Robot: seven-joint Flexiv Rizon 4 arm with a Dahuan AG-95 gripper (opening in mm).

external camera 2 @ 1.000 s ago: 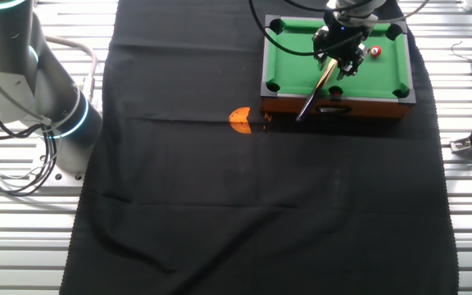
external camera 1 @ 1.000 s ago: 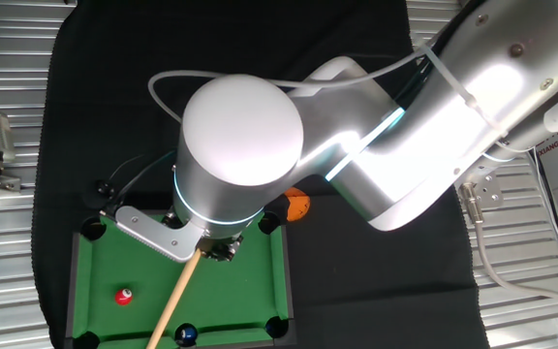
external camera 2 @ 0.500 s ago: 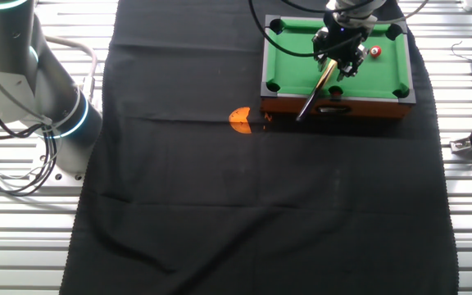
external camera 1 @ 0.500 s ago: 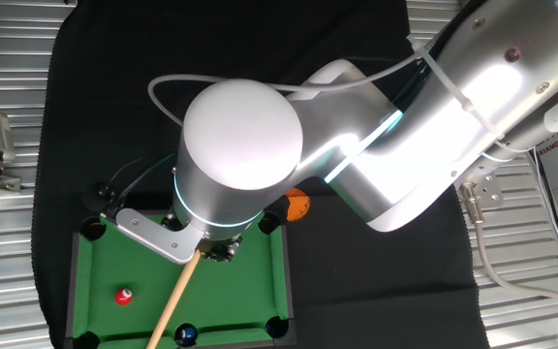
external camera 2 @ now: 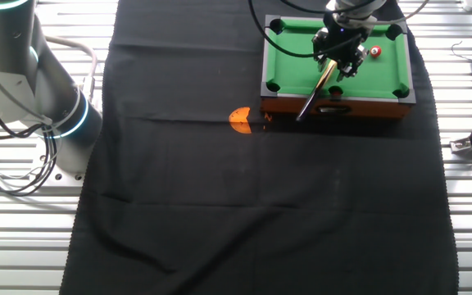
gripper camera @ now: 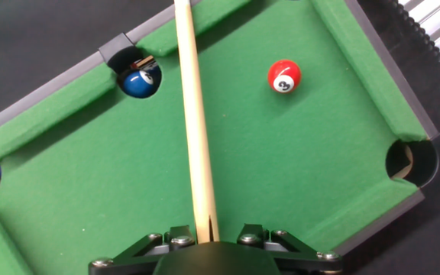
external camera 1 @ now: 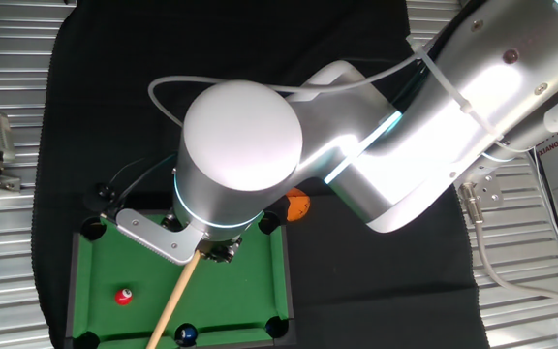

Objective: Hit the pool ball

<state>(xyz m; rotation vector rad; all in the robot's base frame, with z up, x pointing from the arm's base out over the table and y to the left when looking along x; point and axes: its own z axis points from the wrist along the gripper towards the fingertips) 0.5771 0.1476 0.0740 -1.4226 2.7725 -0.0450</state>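
One gripper (gripper camera: 205, 243) sits at the bottom edge of the hand view, its jaws pinched on the shaft of a pale wooden cue (gripper camera: 193, 122); the fingers themselves are mostly hidden under the black mount, so the clamp is judged from how the cue stands between them. Beyond the grip, the cue runs straight out over the green felt of the miniature pool table (gripper camera: 373, 72) and past its far rail; the red pool ball (gripper camera: 284, 76) lies to the right of the shaft, apart from it, on open felt short of the far right rail; a blue ball (gripper camera: 137, 81) rests in a far side pocket to the left of the cue.

By its gloss the pool ball looks hard, light and free-rolling; it wants no gripping at all, only a clean tap at its middle, and a glancing touch would likely send it skidding sideways.

From one fixed view the arm's wrist hangs low over the table's far rail, the cue slanting down across the felt; a flat orange disc (external camera 1: 298, 206) lies on the black cloth (external camera 2: 179, 164) just beside the table.
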